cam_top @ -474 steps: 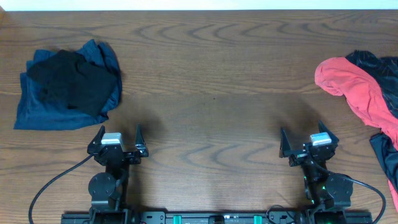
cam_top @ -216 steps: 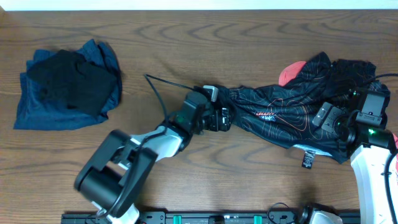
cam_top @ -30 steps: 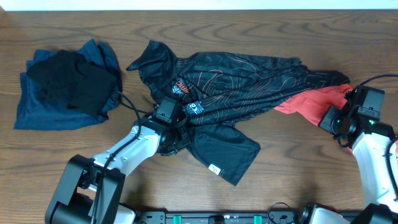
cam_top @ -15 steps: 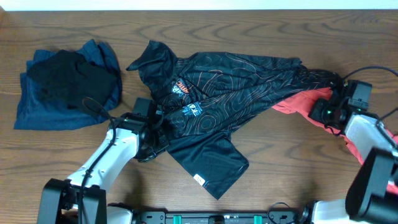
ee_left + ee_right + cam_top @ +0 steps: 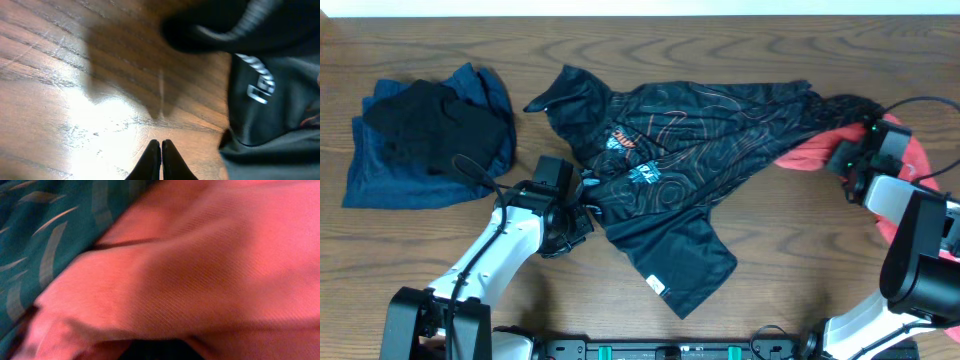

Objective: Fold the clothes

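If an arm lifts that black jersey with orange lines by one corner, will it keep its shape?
Probably not: the black jersey lies rumpled in soft folds, so it should droop. It looks thin, likely light. It overlaps the red garment, so pulling may drag that along.

I read the jersey [image 5: 700, 130] as black with thin orange contour lines and a white print [image 5: 645, 172]. Red garment [image 5: 810, 155]: plain. Navy garment [image 5: 380, 180]: plain. Black garment [image 5: 440, 125]: plain. Table [image 5: 720, 40]: brown wood grain.

Matt cloth jersey [image 5: 700, 140], glossy wooden table [image 5: 670, 50]
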`<control>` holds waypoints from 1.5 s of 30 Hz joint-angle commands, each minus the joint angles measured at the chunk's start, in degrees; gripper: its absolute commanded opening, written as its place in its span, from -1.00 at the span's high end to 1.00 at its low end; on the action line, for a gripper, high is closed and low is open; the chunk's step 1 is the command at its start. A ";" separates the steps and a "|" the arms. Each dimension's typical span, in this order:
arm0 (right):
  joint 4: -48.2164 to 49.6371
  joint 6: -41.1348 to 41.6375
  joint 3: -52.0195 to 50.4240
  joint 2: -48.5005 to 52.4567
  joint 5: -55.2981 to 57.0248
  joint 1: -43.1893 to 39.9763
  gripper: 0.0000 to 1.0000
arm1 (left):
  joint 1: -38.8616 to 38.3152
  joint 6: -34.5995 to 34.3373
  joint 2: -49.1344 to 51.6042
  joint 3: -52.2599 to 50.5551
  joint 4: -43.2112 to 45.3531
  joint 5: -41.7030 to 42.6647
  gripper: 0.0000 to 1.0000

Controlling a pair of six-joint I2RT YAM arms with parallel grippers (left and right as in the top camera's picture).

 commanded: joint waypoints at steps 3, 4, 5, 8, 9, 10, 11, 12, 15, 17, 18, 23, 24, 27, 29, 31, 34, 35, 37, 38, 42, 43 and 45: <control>-3.19 2.47 4.04 1.53 17.68 -8.74 0.74 | 0.20 0.76 -0.22 -0.22 1.05 -1.16 0.88; -4.68 2.51 5.05 1.53 17.66 -10.84 0.74 | 0.20 0.76 -0.22 -0.22 1.46 -1.16 0.88; -5.97 3.08 5.84 1.53 17.68 -12.55 0.74 | 0.20 0.76 -0.22 -0.22 1.81 -1.14 0.88; -10.80 7.76 7.74 1.53 20.92 -17.97 0.81 | 0.17 0.76 -0.22 -0.22 2.89 -1.14 0.88; -12.68 10.49 8.26 1.53 22.27 -19.67 0.81 | 0.20 0.76 -0.22 -0.22 2.91 -1.14 0.88; -14.80 13.22 8.87 1.53 22.88 -21.62 0.81 | 0.20 0.79 -0.22 -0.22 2.86 -1.14 0.88; -16.24 14.67 9.35 1.53 22.71 -23.12 0.79 | 0.20 0.79 -0.22 -0.22 2.84 -1.14 0.88; -18.32 16.65 10.05 1.53 21.81 -25.00 0.79 | 0.20 0.79 -0.22 -0.22 2.84 -1.11 0.88; -21.99 19.19 11.37 1.51 16.41 -28.74 0.74 | 0.20 0.79 -0.22 -0.22 2.86 -1.11 0.88; -22.25 18.95 11.87 1.33 9.70 -30.08 0.58 | 0.20 0.76 -0.22 -0.22 2.86 -1.09 0.88; -21.86 17.29 12.13 1.05 4.42 -30.42 0.53 | 0.17 0.76 -0.22 -0.22 2.86 -1.09 0.88; -19.41 5.99 13.31 -1.92 -21.38 -29.18 0.38 | 0.20 0.79 -0.22 -0.22 2.84 -0.48 0.88; -19.56 4.68 13.49 -2.80 -24.04 -28.46 0.36 | 0.17 0.76 -0.22 -0.22 2.84 -0.11 0.88; -22.36 2.43 13.51 -5.66 -26.03 -25.66 0.33 | 0.17 0.76 -0.22 -0.22 2.86 1.62 0.88; -25.77 1.31 13.51 -6.80 -25.88 -23.65 0.32 | 0.17 0.76 -0.22 -0.22 2.89 3.28 0.88; -29.09 0.37 13.51 -7.10 -25.44 -21.92 0.30 | -0.07 0.76 -0.22 -0.22 2.86 3.93 0.54; -34.45 -0.92 13.33 -7.04 -23.45 -19.02 0.24 | -1.29 0.76 -0.20 -0.22 3.13 4.31 0.11; -36.09 -1.09 13.18 -7.04 -21.16 -17.81 0.21 | -1.95 0.76 -0.15 -0.22 3.41 4.33 0.07; -36.89 -2.36 12.87 -7.02 -17.66 -16.31 0.18 | -3.19 0.76 0.02 -0.22 4.26 4.31 0.03; -36.76 -3.37 12.66 -7.02 -15.30 -15.39 0.17 | -4.13 0.76 0.15 -0.22 4.87 4.28 0.00; -36.15 -3.85 12.59 -6.75 -7.02 -13.35 0.19 | -6.78 0.72 0.92 -0.22 7.10 4.28 -0.04; -35.71 -3.89 12.59 -6.40 -6.60 -13.20 0.20 | -7.45 0.68 1.25 -0.22 7.85 4.28 -0.04; -34.80 -4.02 12.59 -5.25 -6.60 -13.20 0.21 | -8.26 -0.17 1.88 -0.22 8.85 4.28 -0.04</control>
